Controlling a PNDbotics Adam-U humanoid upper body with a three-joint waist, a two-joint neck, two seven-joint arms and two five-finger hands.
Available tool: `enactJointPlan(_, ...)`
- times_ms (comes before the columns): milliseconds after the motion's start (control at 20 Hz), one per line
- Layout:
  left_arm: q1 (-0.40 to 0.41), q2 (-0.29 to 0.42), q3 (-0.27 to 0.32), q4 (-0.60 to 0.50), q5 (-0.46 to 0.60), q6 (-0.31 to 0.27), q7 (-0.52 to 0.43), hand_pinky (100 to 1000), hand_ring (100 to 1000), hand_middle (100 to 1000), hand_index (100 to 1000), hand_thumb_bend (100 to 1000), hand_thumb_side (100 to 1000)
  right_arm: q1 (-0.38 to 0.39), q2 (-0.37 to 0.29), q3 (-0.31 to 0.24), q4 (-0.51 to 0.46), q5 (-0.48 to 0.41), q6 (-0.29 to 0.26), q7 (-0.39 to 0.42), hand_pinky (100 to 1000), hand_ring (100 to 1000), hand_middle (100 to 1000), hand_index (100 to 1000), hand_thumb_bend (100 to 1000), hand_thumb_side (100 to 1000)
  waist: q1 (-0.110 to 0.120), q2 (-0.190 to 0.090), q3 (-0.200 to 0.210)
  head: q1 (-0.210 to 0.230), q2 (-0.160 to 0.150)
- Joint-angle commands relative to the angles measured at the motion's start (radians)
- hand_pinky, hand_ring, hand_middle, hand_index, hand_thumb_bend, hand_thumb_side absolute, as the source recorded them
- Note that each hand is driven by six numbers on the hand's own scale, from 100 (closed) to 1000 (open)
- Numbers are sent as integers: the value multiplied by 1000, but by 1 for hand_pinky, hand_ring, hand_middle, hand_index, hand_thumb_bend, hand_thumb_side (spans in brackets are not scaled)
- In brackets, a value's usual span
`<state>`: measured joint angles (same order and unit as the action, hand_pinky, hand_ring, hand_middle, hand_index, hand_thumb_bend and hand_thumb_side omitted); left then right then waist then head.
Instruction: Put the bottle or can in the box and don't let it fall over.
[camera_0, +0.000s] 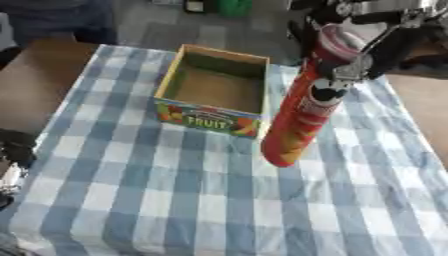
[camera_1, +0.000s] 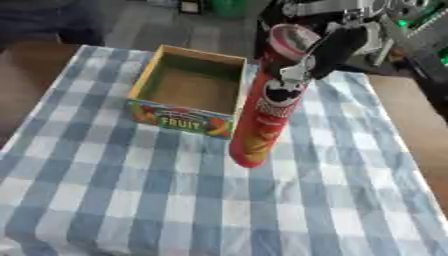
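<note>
A tall red crisp can (camera_0: 302, 107) with a pale lid hangs tilted above the checked cloth, just right of the box. My right hand (camera_0: 376, 50) comes in from the upper right and is shut on the can's top part, fingers curled round it. The open cardboard box (camera_0: 219, 85), printed "FRUIT" on its front, stands empty at the far middle of the table. Part of my left hand (camera_0: 13, 155) shows dark at the left edge of the left eye view; its fingers are not distinguishable.
A blue and white checked cloth (camera_1: 175, 200) covers the table. Bare brown tabletop (camera_0: 35, 80) shows at the left and right sides. Beyond the far edge are dark floor and a green object (camera_0: 232, 6).
</note>
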<state>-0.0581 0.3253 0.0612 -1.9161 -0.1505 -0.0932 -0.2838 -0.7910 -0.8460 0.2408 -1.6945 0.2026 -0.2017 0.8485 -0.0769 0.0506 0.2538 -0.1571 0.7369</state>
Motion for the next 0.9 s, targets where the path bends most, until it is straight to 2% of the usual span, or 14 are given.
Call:
enactJointPlan(50, -28, 4, -7, -12, 16, -3, -12, 611, 551, 578, 700, 164, 485, -40, -45, -34, 27, 18, -2, -29, 204, 445, 628, 684, 100, 140, 2, 1, 17, -21, -30)
enactJointPlan(500, -84, 0, -23, -19, 28, -5, -30, 611, 551, 578, 700, 164, 485, -85, -56, -63, 125, 112, -22, -109, 205, 456, 621, 678, 100, 115, -17, 42, 100, -88, -93)
enactJointPlan(900, -105, 2, -31, -23, 33, -6, -40, 611, 551, 578, 700, 165, 485, -118, -68, -87, 169, 190, -45, -183, 207, 461, 621, 683, 100, 100, -34, 59, 140, -115, -119)
